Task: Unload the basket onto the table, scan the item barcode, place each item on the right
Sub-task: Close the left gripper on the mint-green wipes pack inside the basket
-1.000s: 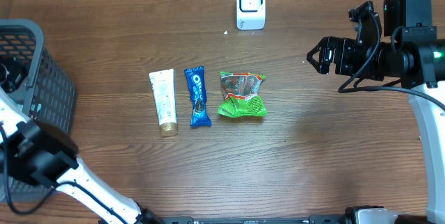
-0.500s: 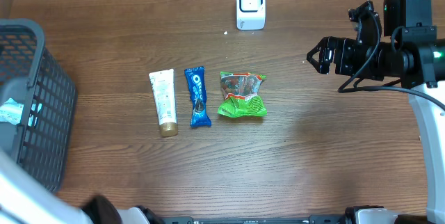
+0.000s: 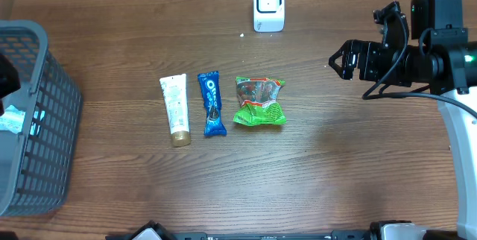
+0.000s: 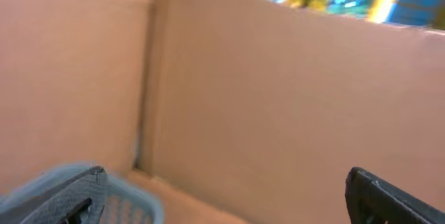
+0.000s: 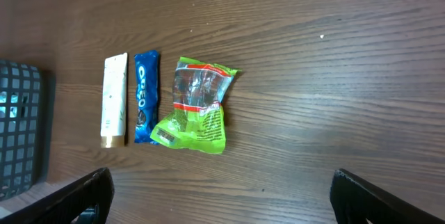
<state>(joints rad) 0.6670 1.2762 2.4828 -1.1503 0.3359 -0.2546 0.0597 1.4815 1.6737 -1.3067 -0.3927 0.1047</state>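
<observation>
With the left gripper [image 4: 229,197] and right gripper [image 5: 229,197] spread wide and empty, the mid-frame green packet [image 3: 259,100] must be grasped for the scanner [image 3: 268,6].

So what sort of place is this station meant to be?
Probably a mock shop checkout on a wooden table: a white barcode scanner at the far edge, packaged goods in a row (tube, Oreo pack, green snack bag), and a grey mesh basket on the left.

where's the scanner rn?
Overhead view: the scanner stands mid-width at the far edge of the table, straight beyond the green bag and well apart from it.
</observation>
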